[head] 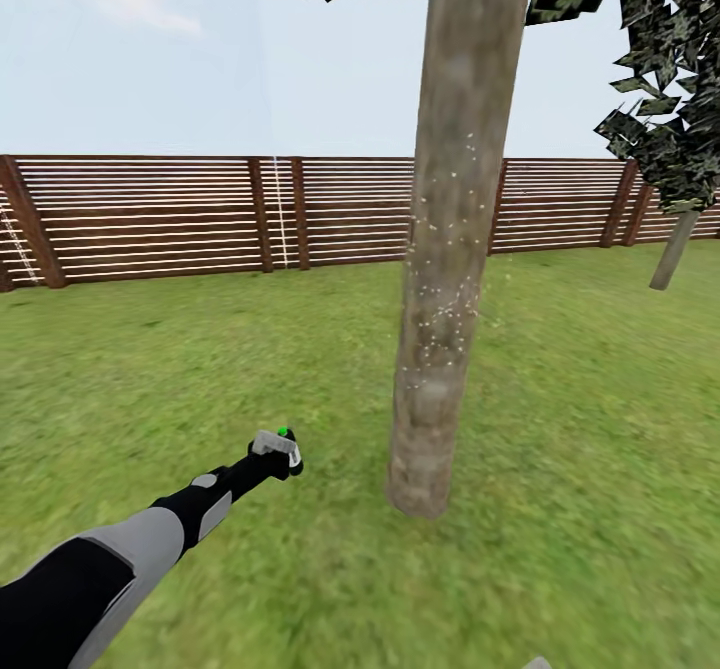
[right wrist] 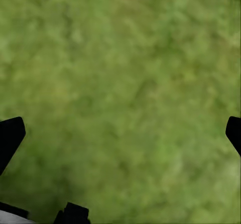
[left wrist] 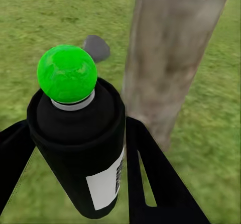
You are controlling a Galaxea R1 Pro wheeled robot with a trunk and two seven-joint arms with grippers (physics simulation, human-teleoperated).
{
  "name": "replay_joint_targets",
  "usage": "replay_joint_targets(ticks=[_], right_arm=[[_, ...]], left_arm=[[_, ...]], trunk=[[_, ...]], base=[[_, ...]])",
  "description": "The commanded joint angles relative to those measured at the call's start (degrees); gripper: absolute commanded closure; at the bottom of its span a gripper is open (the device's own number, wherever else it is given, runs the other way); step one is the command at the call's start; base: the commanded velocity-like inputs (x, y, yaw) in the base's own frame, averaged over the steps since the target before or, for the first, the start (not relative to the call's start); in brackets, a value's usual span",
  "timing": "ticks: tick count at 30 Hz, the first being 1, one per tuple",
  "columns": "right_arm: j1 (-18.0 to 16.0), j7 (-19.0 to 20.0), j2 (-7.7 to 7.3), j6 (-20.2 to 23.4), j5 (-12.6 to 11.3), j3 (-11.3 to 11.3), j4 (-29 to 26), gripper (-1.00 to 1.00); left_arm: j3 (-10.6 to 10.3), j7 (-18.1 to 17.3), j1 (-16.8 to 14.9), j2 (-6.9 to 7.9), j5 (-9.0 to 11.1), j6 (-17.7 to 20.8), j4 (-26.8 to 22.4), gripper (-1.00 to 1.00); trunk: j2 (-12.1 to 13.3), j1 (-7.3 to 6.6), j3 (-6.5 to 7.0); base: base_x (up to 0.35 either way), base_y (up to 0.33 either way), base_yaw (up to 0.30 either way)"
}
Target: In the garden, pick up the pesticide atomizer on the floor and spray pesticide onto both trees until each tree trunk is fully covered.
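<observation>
Left gripper [head: 278,452] clamps the pesticide atomizer [left wrist: 80,133], green cap up, low and just left of the near tree trunk [head: 445,249]; pale droplets speckle the bark's middle. Right gripper [right wrist: 120,133] hangs spread wide over lawn [head: 150,369], holding nothing. Judgement: sweep nozzle base to top, covering bare patches.

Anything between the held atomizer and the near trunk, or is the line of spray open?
Bare lawn only, in the head view. The pesticide atomizer in the left gripper faces the tree trunk, already flecked with pale droplets.
</observation>
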Motion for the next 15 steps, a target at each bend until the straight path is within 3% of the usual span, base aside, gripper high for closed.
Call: replay_joint_targets(ticks=[1, 15], right_arm=[[0.0, 0.0, 0.0, 0.0, 0.0, 0.0, 0.0, -1.0], [0.3, 0.0, 0.0, 0.0, 0.0, 0.0, 0.0, -1.0]], left_arm=[[0.1, 0.1, 0.0, -0.04, 0.0, 0.0, 0.0, 1.0], [0.0, 0.1, 0.0, -0.09, 0.0, 0.0, 0.0, 1.0]], trunk=[[0.0, 0.0, 0.0], [0.0, 0.0, 0.0]], base=[[0.083, 0.326, 0.0], [0.141, 0.324, 0.0]])
